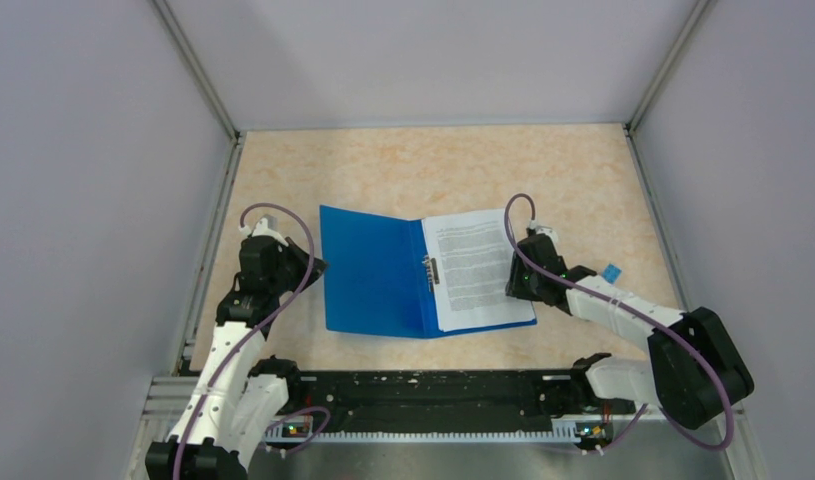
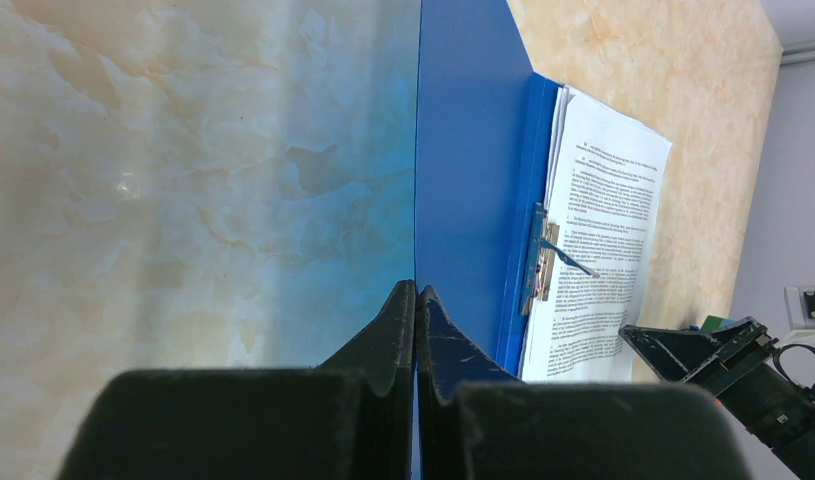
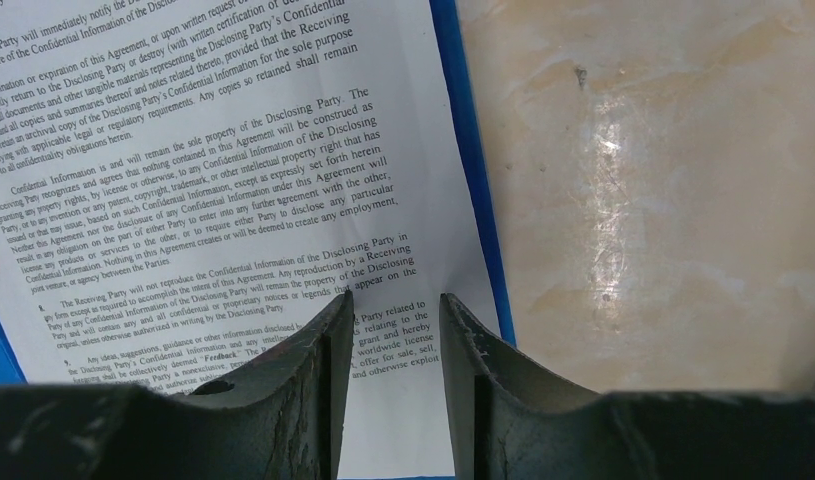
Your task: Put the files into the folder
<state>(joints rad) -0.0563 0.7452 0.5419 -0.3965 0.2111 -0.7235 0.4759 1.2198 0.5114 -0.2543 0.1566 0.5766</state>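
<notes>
The blue folder (image 1: 373, 270) lies open on the table, its metal clip (image 1: 430, 272) at the spine. The files (image 1: 475, 265), white printed sheets, rest on its right half. My left gripper (image 1: 315, 266) is at the cover's left edge, shut on it; the left wrist view shows a thin blue sliver of the folder (image 2: 468, 150) between the closed fingertips of my left gripper (image 2: 416, 290), and the files (image 2: 603, 200) beyond. My right gripper (image 1: 511, 282) is open over the files' right edge. In the right wrist view it (image 3: 396, 300) straddles the sheets (image 3: 203, 150), with the blue folder rim (image 3: 473, 150) beside them.
A small blue object (image 1: 611, 272) lies on the table just right of my right arm. Grey walls with metal rails (image 1: 208, 250) close in the left, back and right sides. A black bar (image 1: 423, 395) runs along the near edge.
</notes>
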